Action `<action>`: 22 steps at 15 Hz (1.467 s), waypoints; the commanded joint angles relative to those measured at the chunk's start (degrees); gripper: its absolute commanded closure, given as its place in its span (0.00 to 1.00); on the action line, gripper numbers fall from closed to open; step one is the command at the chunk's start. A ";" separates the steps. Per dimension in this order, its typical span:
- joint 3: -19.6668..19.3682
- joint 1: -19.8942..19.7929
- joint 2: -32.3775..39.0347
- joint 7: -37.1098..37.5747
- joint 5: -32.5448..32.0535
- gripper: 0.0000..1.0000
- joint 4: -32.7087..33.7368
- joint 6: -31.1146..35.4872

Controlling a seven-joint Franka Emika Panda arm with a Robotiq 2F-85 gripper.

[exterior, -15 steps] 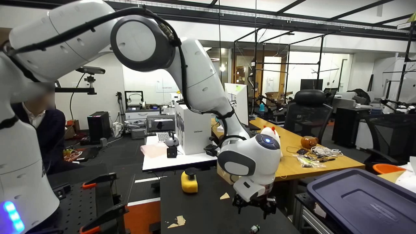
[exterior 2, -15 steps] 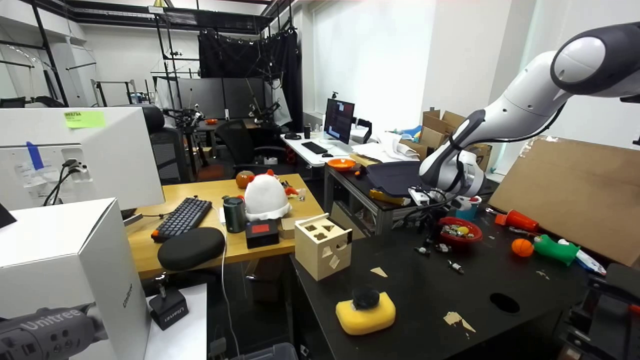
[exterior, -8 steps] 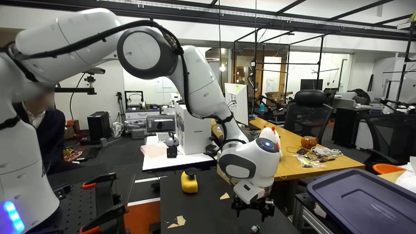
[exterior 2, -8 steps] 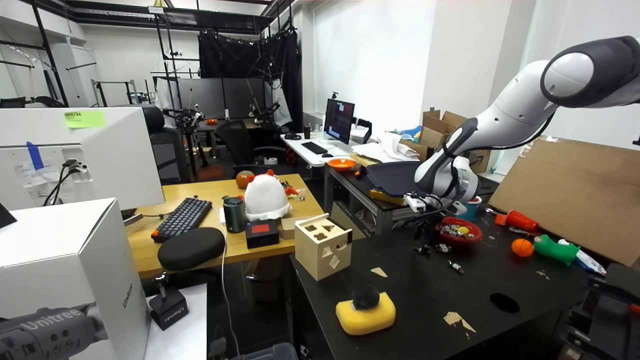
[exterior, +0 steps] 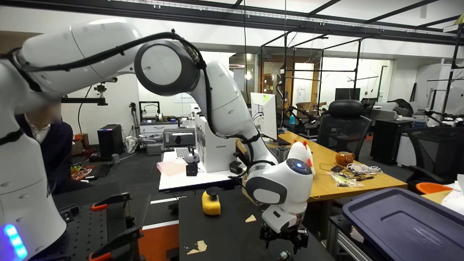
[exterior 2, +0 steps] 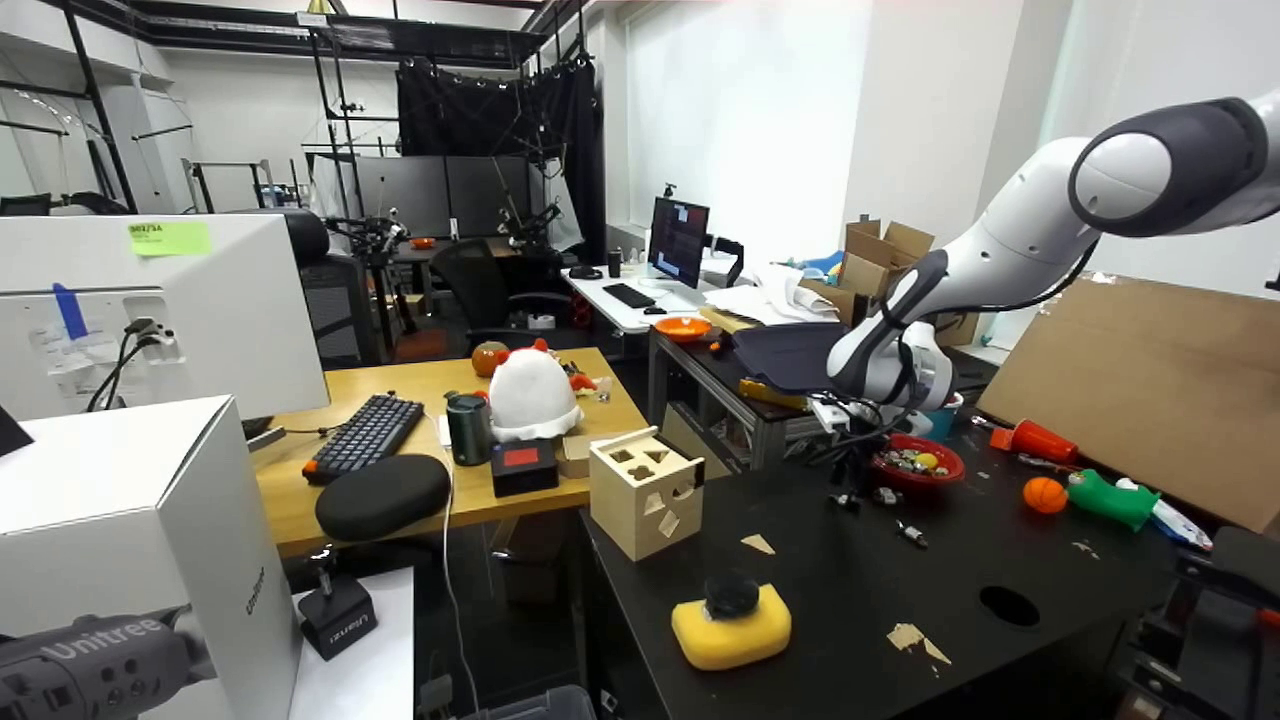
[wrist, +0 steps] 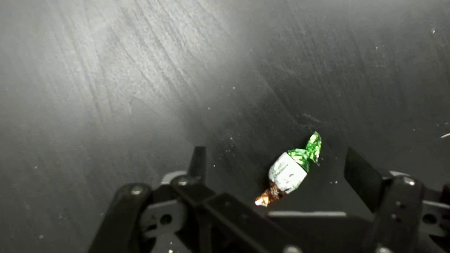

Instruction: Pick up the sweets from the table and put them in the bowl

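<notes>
Table: flat, black; come straight down, don't scrape.
Red bowl: on table, drop spot afterwards.
Gripper: jaws wide, nothing held; centre, then close gently.
Sweet: on table, looks just below the jaw gap, slantwise, nearer wrist view's right jaw; pinch white middle.
Green twist: avoid, likely slips.

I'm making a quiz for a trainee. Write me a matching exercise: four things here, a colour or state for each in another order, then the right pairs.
Things:
1. bowl on the table
2. sweet in the wrist view
3. box with shaped holes
4. end effector

Colours or states:
A. pale wood-coloured
B. open, gripping nothing
C. red
D. green, white and brown

Pairs: 1-C; 2-D; 3-A; 4-B
</notes>
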 commanded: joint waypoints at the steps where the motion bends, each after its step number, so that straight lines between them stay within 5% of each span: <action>1: -1.69 1.37 1.09 2.64 -0.26 0.00 2.20 -2.16; 3: -2.66 2.22 1.41 4.16 -0.73 0.00 2.40 -2.25; 4: -3.29 2.78 1.61 4.94 -1.00 0.25 2.49 -2.27; 14: -4.37 4.84 1.09 8.31 -2.52 0.95 1.86 -1.54; 22: -0.96 7.43 -4.43 3.42 -3.06 0.94 -3.34 1.42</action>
